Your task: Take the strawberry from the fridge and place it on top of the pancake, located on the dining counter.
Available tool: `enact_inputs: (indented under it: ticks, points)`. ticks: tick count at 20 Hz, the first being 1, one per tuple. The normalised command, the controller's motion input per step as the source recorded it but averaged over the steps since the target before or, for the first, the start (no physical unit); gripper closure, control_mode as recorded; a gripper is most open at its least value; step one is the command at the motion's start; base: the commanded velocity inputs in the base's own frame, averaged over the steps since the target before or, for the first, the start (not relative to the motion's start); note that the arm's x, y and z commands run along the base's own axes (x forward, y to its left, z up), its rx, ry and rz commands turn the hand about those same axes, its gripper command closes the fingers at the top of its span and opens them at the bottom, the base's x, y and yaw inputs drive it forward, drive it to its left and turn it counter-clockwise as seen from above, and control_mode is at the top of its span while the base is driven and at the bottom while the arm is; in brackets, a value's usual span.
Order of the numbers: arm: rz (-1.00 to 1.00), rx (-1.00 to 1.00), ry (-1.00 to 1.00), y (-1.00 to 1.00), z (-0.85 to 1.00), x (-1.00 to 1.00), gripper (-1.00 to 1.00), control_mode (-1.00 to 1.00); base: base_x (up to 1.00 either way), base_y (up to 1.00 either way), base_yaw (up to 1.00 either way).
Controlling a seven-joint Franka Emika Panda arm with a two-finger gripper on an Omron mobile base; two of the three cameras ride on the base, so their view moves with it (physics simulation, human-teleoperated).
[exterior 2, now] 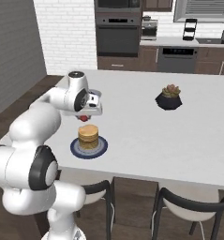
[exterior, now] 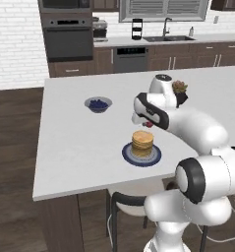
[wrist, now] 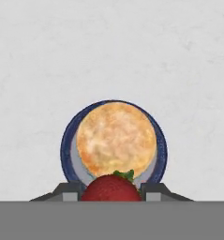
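In the left base view the gripper [exterior: 146, 122] hangs above the pancake [exterior: 142, 142], a short golden stack on a blue-rimmed plate [exterior: 156, 157] near the front edge of the table [exterior: 70, 147]. A speck of red under the hand is the strawberry [exterior: 149, 124]. Holding it high over the stack looks like the set-up for a straight drop onto the top. A smaller pale dish of dark blue berries [exterior: 98, 104] sits well apart to the left, and a potted plant [exterior: 179, 88] stands partly behind the arm.

From the right base view the hand points down with the strawberry [exterior 2: 85, 117] just above the pancake [exterior 2: 88, 136] and clear of it. The pale table [exterior 2: 179, 140] is broad and smooth. Dark chairs [exterior 2: 188, 211] tuck under its near side, and an oven [exterior 2: 118, 33] in brown cabinets lines the white brick wall behind.

The hand view looks straight down: the fingers [wrist: 69, 191] are clamped on the strawberry [wrist: 112, 187], one at each side. The pancake [wrist: 116, 139] lies slightly ahead of the fruit, so a small forward shift seems needed before release.
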Motion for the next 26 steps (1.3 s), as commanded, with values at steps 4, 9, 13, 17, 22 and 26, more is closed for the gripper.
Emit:
enact_inputs:
  ticks: [4,9,13,17,22,26]
  points:
    - [0.00,-0.02,-0.02,0.00,-0.81,0.71,1.00,-1.00,0.00,0.00,0.00]
    - [0.00,-0.04,0.00,0.00,-0.38,0.01,1.00,-1.00,0.00,0.00,0.00]
    - [0.00,-0.01,0.02,0.00,-0.10,-0.39,1.00,-1.00,0.00,0.00,0.00]
    - [0.00,-0.02,0.00,0.00,-0.02,-0.05,1.00,-1.00,0.00,0.00,0.00]
    - [0.00,-0.02,0.00,0.00,-0.03,0.16,1.00,-1.00,0.00,0.00,0.00]
    - [0.00,-0.01,0.01,0.02,-0.08,0.16,1.00,-1.00,0.00,0.00,0.00]
